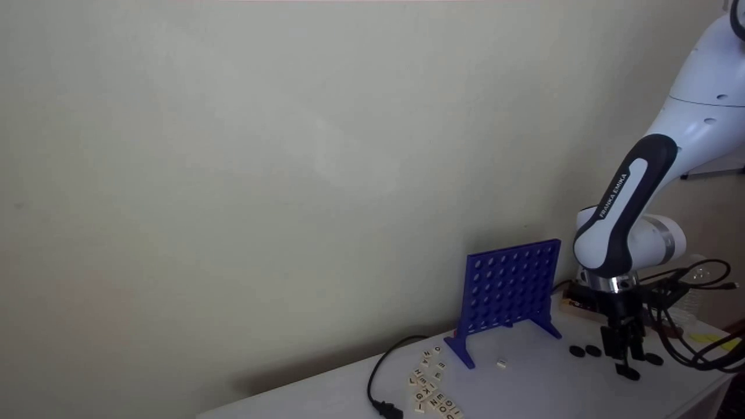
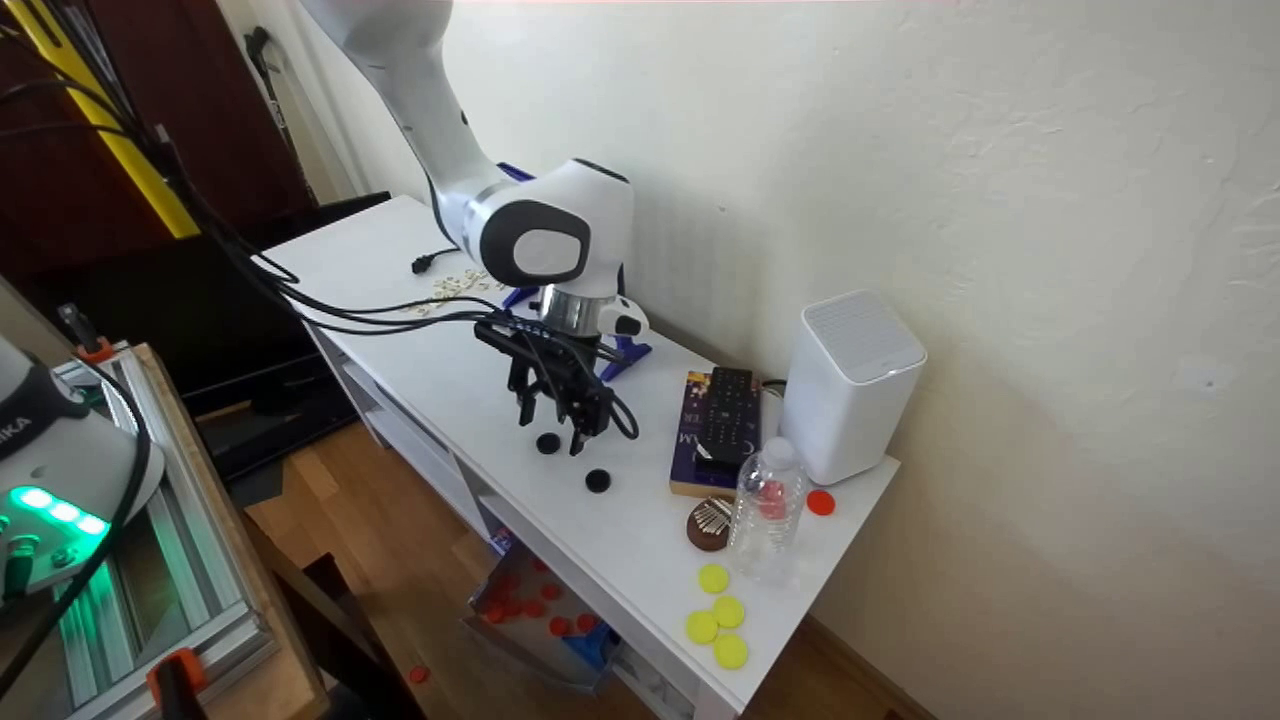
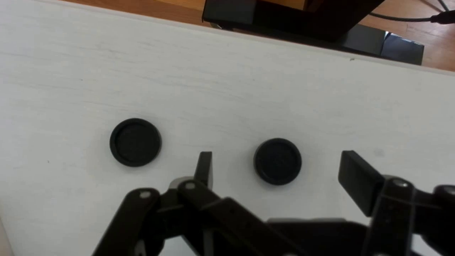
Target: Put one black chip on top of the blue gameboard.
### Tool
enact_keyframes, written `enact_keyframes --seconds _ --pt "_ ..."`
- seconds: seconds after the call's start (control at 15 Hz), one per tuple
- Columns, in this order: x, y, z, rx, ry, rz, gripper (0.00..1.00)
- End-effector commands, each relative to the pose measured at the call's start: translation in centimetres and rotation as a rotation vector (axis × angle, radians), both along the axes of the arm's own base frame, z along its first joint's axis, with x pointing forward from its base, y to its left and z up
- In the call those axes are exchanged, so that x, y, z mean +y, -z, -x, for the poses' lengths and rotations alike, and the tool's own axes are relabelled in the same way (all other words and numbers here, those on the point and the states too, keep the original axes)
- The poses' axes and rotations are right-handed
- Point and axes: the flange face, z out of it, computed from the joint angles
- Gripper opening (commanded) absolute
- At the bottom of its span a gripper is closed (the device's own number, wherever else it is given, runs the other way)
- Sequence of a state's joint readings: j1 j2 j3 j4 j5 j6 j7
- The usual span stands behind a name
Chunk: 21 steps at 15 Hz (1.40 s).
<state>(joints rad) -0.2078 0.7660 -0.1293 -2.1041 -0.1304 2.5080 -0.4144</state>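
in an exterior view the arm (image 2: 592, 230) mostly hides the blue gameboard (image 2: 627, 357); a round, rimmed black chip (image 3: 278, 161) shows between spread jaws.

I'm seeing deep blue on the gameboard (image 1: 511, 286), rows of round holes patterning it. The hand (image 2: 551, 429) and the chips (image 3: 277, 161) are showing black, the table (image 2: 640, 520) white. Cream tiles (image 1: 426, 391) are carrying dark lettering, four discs (image 2: 729, 611) are showing bright yellow, and the arm (image 1: 689, 128) is wearing white with black trim.
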Motion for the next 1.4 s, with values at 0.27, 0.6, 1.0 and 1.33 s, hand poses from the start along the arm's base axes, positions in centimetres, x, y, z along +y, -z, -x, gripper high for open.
enact_keyframes --seconds 0.27,0.6,1.0,1.33 --pt "0.19 0.78 -0.81 -0.006 0.01 0.007 0.97" --pt "0.23 0.76 -1.15 -0.01 0.017 0.007 0.69" --pt "0.2 0.88 -1.24 0.0 0.008 0.008 0.34" --pt "0.09 0.91 -1.29 0.019 0.002 0.013 0.57"
